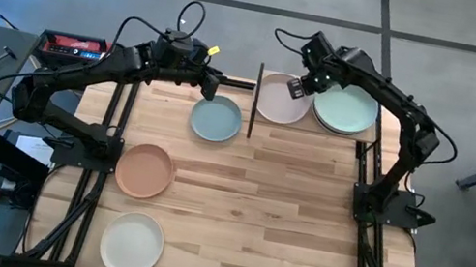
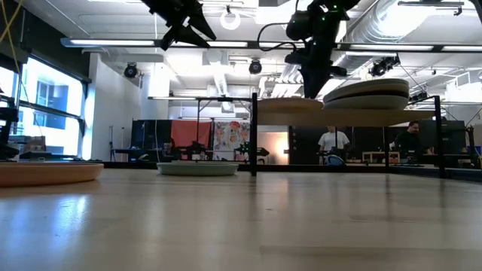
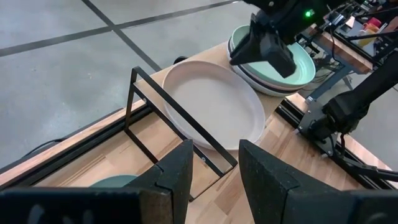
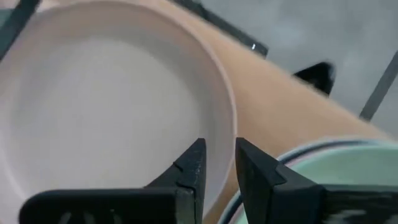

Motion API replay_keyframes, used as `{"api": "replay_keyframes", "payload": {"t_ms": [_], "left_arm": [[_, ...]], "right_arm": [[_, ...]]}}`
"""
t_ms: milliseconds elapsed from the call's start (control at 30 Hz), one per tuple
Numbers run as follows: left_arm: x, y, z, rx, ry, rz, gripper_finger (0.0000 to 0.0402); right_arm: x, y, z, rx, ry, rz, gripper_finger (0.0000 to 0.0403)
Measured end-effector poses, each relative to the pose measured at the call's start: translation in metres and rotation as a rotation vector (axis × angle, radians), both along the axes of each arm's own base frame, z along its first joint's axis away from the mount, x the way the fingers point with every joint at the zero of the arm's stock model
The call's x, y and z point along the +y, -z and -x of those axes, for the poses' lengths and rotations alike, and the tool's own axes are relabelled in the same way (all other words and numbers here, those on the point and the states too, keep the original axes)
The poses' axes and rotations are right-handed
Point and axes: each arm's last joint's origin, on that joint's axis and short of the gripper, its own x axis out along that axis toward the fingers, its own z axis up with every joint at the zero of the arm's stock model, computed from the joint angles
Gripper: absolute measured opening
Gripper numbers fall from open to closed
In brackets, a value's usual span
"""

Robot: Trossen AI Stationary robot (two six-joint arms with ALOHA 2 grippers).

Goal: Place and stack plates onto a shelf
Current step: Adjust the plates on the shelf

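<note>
The shelf [image 1: 370,137] stands at the table's far right. On it the pink plate [image 1: 278,99] lies flat beside a stack topped by the mint green plate [image 1: 348,109]. My right gripper [image 4: 217,163] is narrowly open over the pink plate's rim [image 4: 231,118] on the side toward the stack. My left gripper [image 3: 214,177] is open, hovering high above the far edge of the light blue plate [image 1: 216,118], which lies flat on the table. The terracotta plate [image 1: 145,170] and a pale white plate [image 1: 132,244] lie flat at the table's left. My right gripper comes at the pink plate's rim [image 4: 231,118] from above, one finger [image 4: 193,165] inside the rim and one outside. I cannot tell whether the fingers touch it. The plate lies flat on the shelf board.
The shelf's thin black post frame [image 3: 174,115] stands between the light blue plate and the pink plate. Bare wooden table top [image 1: 282,220] spreads across the middle and near right. People stand in the room beyond the table [image 2: 331,141].
</note>
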Motion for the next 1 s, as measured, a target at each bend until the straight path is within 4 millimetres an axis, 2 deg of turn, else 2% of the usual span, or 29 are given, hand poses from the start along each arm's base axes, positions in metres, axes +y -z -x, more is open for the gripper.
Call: {"api": "replay_keyframes", "payload": {"t_ms": [400,767,1000], "left_arm": [[0.0,0.0,0.0,0.0,0.0,0.0,0.0117],[0.0,0.0,0.0,-0.001,0.0,0.0,0.0117],[0.0,0.0,0.0,-0.005,-0.005,0.008,0.0117]], "right_arm": [[0.009,0.008,0.007,0.093,0.014,-0.135,0.0061],[0.009,0.009,0.013,0.177,0.04,-0.102,0.0062],[0.01,0.008,0.01,0.124,0.023,-0.129,0.0062]]}}
